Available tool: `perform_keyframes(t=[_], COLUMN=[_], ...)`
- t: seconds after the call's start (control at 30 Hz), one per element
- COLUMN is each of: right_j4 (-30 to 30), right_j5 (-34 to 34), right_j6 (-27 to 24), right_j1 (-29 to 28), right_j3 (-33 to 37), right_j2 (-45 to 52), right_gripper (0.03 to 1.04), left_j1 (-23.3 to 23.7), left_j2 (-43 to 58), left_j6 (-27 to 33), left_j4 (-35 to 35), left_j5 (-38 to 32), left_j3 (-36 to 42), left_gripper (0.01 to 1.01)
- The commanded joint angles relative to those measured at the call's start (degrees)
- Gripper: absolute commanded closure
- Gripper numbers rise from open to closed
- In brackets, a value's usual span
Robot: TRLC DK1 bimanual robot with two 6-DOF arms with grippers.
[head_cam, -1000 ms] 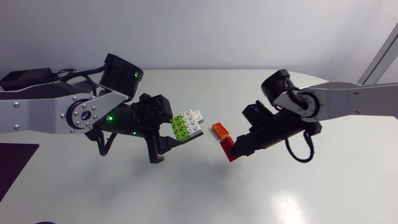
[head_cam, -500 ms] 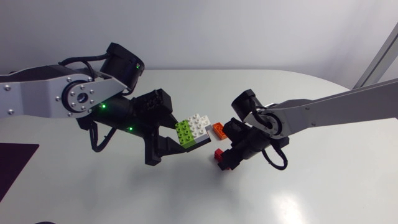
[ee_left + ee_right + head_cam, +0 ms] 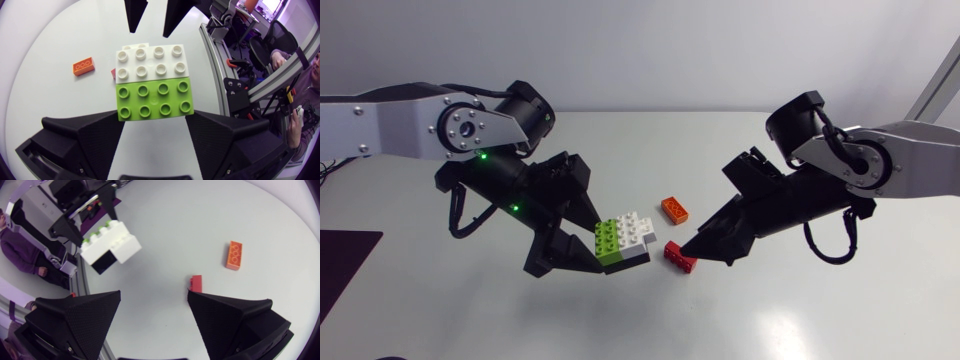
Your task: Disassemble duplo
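Left end effector (image 3: 155,119) clamped on stiff, light green-white-black plastic brick stack (image 3: 152,95); right end effector (image 3: 155,297) spread apart. Likely best pinched across white brick (image 3: 150,62) sides.

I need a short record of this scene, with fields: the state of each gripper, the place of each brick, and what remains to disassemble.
left gripper: shut on the duplo stack, held above the table
duplo stack: green brick and white brick side by side on top, black brick beneath
right gripper: open, holding nothing
red brick: on the table, close beside one right finger
orange brick: on the table, apart from the red brick
remaining: duplo stack, not yet taken apart
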Motion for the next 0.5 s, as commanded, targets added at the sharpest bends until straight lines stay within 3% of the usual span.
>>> perform_keyframes(t=[0.0, 0.13, 0.3, 0.47], right_j4=[-3.0, -4.8, -1.8, -1.0], right_j5=[-3.2, -6.4, -6.3, -6.1], right_j6=[-3.3, -5.8, -6.3, -6.4], right_j1=[0.0, 1.2, 3.4, 4.4], right_j3=[0.8, 1.6, 1.2, 1.5], right_j2=[0.1, 0.0, -1.1, -2.4], right_gripper=[0.07, 0.07, 0.07, 0.07], left_j1=[-0.1, -1.4, -2.5, -4.0], left_j2=[1.9, 3.6, 6.3, 8.0], left_j6=[3.8, 6.5, 10.7, 12.5], left_j4=[-2.2, -7.0, -14.5, -16.7], left_j5=[1.5, 3.5, 5.5, 5.5], left_j3=[3.1, 6.0, 10.3, 10.8], left_gripper=[0.533, 0.533, 0.541, 0.552])
